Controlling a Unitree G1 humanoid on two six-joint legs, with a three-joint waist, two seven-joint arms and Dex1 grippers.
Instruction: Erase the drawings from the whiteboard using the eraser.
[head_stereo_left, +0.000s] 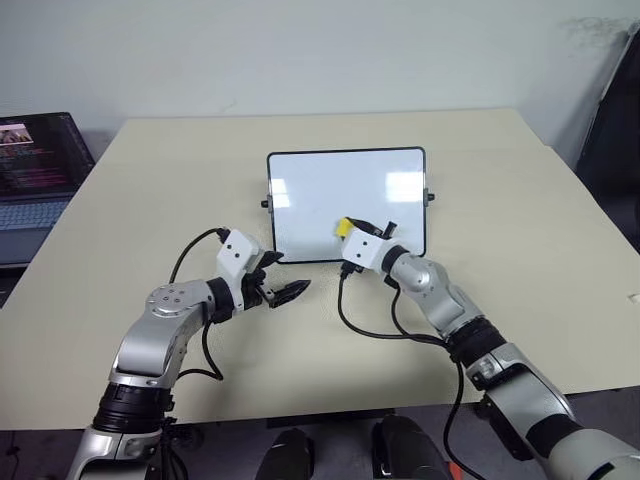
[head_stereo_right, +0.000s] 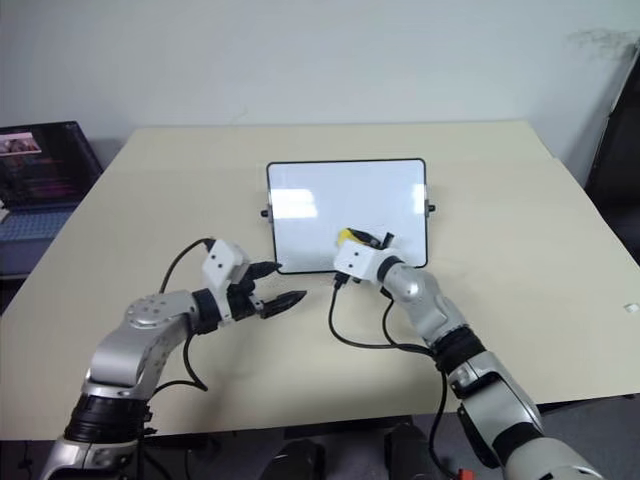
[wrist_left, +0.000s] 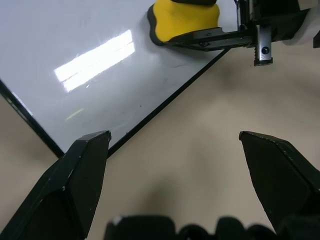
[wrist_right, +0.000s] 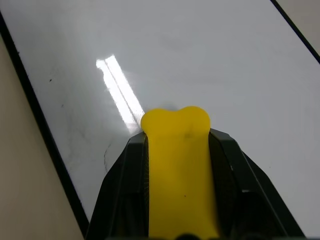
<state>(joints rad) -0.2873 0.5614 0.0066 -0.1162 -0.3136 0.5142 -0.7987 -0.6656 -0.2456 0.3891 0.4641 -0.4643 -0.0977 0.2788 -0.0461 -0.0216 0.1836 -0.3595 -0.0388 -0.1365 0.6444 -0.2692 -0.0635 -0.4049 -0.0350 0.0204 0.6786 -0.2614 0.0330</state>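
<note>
The whiteboard (head_stereo_left: 345, 190), glossy white in a thin black frame, stands in the middle of the tan table. My right gripper (head_stereo_left: 352, 232) is shut on the yellow eraser (wrist_right: 176, 150) and holds it by the board's lower edge; whether it touches the board I cannot tell. Of the drawings, only a faint thin dark stroke (wrist_right: 106, 157) shows, close to the frame beside the eraser. My left gripper (wrist_left: 172, 136) is open with nothing between its fingers. It hovers over the table just off the board's lower left corner.
An open laptop (head_stereo_left: 35, 170) sits at the table's far left edge. A dark object (head_stereo_left: 615, 130) stands past the right side. Black cables (head_stereo_left: 375, 330) hang from both wrists over the table. Bare tabletop (head_stereo_left: 520, 200) surrounds the board.
</note>
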